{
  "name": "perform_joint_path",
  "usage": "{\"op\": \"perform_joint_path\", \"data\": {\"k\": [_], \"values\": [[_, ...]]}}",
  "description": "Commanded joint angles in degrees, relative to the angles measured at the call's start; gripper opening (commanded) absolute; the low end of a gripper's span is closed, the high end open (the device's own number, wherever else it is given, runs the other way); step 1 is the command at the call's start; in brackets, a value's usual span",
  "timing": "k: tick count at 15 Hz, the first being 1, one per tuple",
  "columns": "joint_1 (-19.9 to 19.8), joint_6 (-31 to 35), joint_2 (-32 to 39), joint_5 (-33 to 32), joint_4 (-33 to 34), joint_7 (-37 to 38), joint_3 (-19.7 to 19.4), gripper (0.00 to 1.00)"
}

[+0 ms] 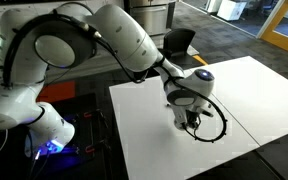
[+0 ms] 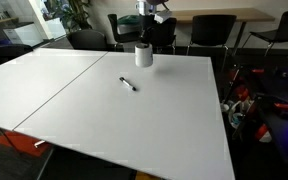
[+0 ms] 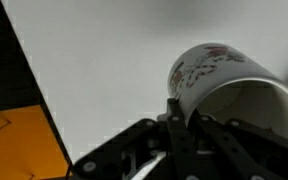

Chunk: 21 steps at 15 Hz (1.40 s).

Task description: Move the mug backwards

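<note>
Finding mug (image 2: 143, 55) near the desk's (image 2: 104, 110) far edge, gripper (image 1: 191, 118) right at it; jaws grip its rim

A white bench (image 2: 104, 110) fills the scene in both exterior views, its top in two slabs with a seam between them. Dark grey carpet (image 1: 234, 35) covers the floor. Black chairs (image 2: 210, 32) stand along the bench's far side, with a wooden desk (image 2: 219, 14) behind them and a leafy plant (image 2: 79, 12) far left. In an exterior view a blue light (image 1: 50, 148) glows low at near left, and a yellow panel (image 1: 284, 25) shows far right. The wrist view shows an orange patch (image 3: 14, 140) beside the bench edge.
</note>
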<state>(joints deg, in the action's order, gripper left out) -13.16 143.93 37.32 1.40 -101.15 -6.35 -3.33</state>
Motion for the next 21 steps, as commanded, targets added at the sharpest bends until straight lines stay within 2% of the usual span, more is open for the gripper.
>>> {"op": "perform_joint_path", "data": {"k": [1, 9, 21], "values": [[0.63, -3.83, 3.64, 0.79, 8.31, 3.01, -1.41, 0.02], [0.60, -4.37, 10.42, 1.06, 18.81, 9.14, -2.75, 0.02], [-0.42, -10.09, 18.59, 2.51, 30.29, 10.57, -2.41, 0.02]]}}
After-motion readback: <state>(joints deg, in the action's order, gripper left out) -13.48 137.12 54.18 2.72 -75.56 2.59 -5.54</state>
